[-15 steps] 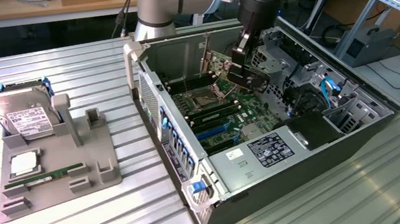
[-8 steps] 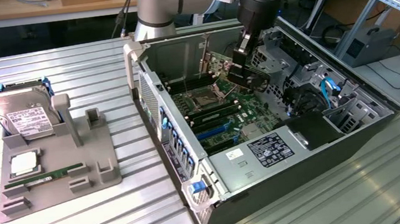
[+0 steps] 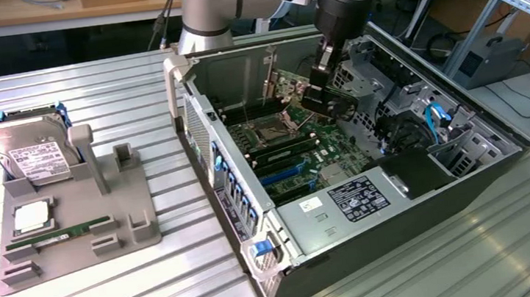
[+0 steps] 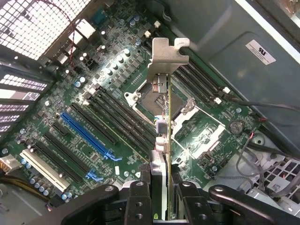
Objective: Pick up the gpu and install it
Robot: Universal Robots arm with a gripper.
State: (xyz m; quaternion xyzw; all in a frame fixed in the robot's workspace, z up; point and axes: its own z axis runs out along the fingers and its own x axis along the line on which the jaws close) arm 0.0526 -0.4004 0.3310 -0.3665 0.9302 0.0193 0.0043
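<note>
The gpu (image 4: 165, 123) hangs edge-on between my fingers (image 4: 138, 199), its silver bracket (image 4: 167, 55) at the far end. My gripper (image 4: 164, 190) is shut on it. In the exterior view the gripper (image 3: 322, 76) reaches down into the open computer case (image 3: 237, 70), holding the dark gpu (image 3: 322, 102) upright just above the green motherboard (image 3: 285, 146), over its far half. Under the card in the wrist view lie the processor socket (image 4: 140, 96) and black memory slots (image 4: 197, 79); a blue slot (image 4: 86, 136) runs off to one side.
The case walls, a drive cage (image 3: 375, 70) and loose cables (image 3: 435, 119) crowd the gripper. On the exterior view's left, a grey fixture (image 3: 131, 233) holds a silver hard drive (image 3: 33, 147) and a green memory stick (image 3: 67, 232).
</note>
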